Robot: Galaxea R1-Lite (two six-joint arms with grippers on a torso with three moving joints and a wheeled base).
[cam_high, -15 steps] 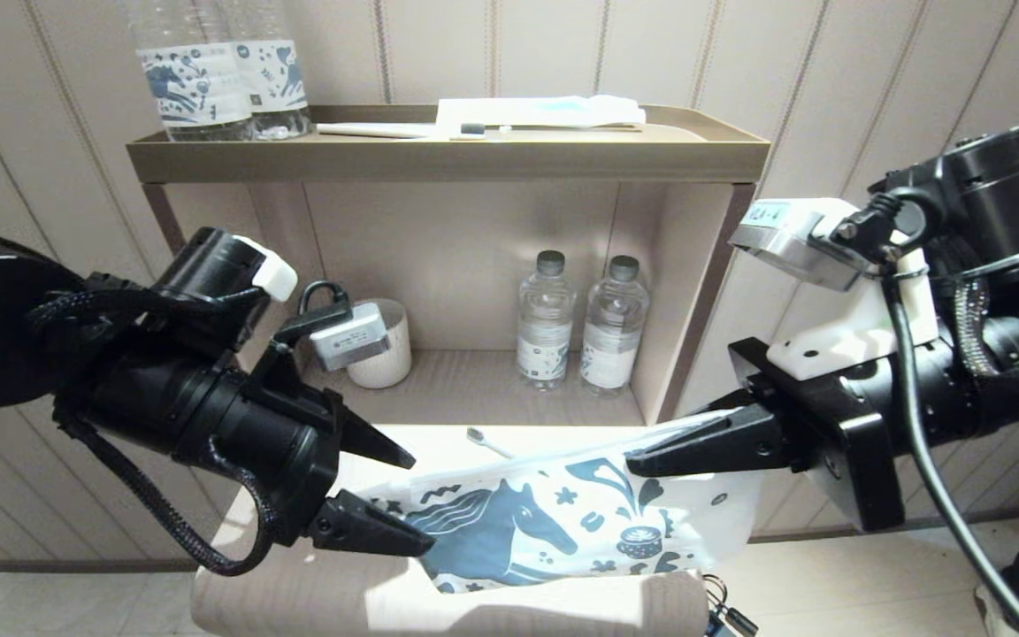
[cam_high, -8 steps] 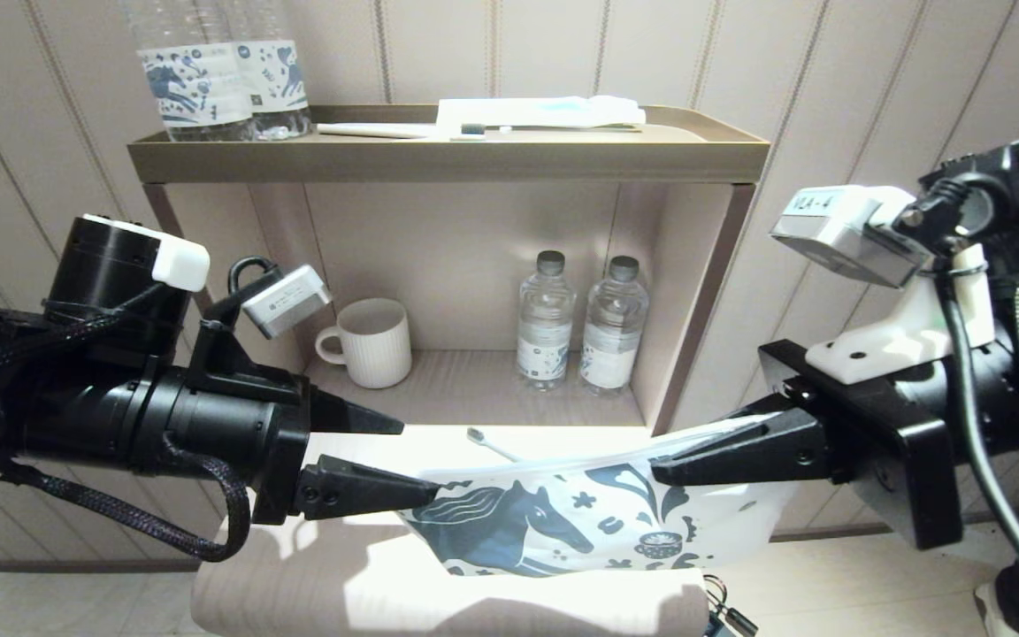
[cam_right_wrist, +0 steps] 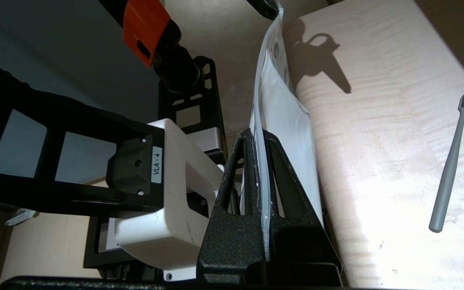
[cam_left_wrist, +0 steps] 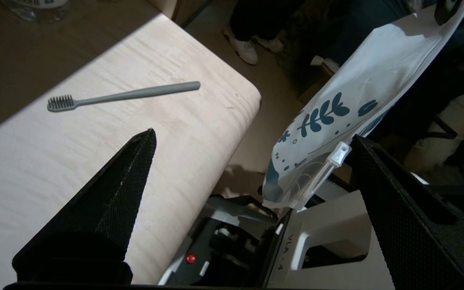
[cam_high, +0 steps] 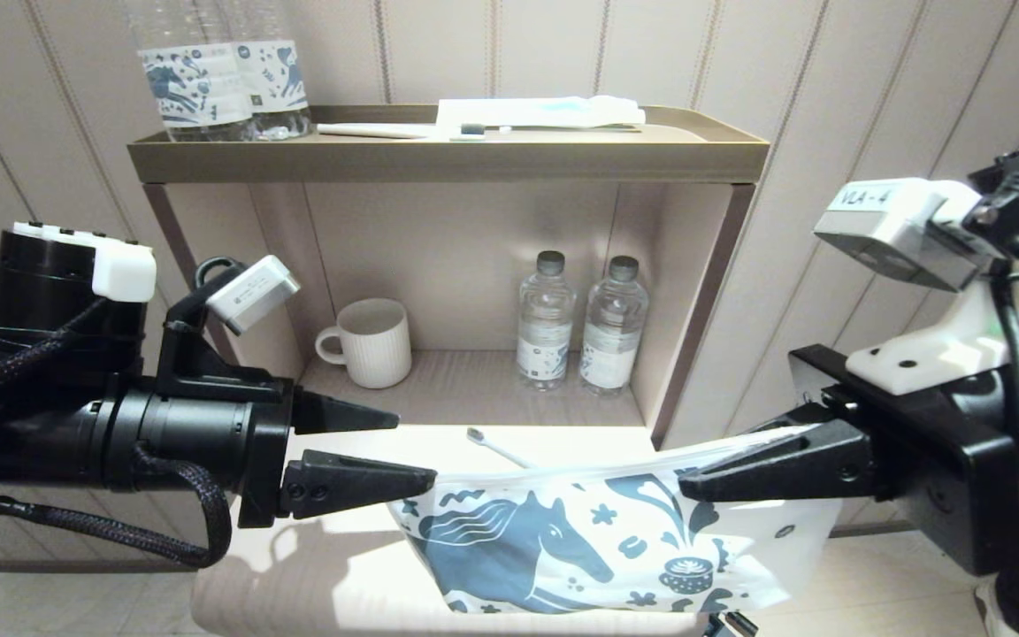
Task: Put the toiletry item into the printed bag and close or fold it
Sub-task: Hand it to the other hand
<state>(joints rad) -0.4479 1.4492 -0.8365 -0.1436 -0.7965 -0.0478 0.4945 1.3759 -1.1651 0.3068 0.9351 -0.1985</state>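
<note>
The toothbrush (cam_high: 497,449) lies flat on the pale wooden table (cam_high: 359,566), behind the printed bag (cam_high: 616,553) in the head view, its bristle head toward eleven o'clock and its handle running toward five o'clock, where the bag's top edge hides the rest; it touches neither gripper nor bag. From the left gripper (cam_high: 408,451) the brush sits at about three o'clock, near and slightly beyond the fingertips; from the right gripper (cam_high: 691,482) it lies at about ten o'clock and farther off; so the left arm is the nearer one, and its jaws stand wide apart with nothing between them. The right gripper is clamped on the bag's upper edge, holding the pouch hanging over the table's front edge; in the left wrist view the bag's loose corner with its clear zip slider hangs just beside one left finger, and whether it brushes it I cannot say for sure.

Compared with a second ago, the left jaws have spread a little wider and the left wrist has rolled so the two fingers stack more level; the right gripper has drawn the bag toward four o'clock; the brush has not moved.
</note>
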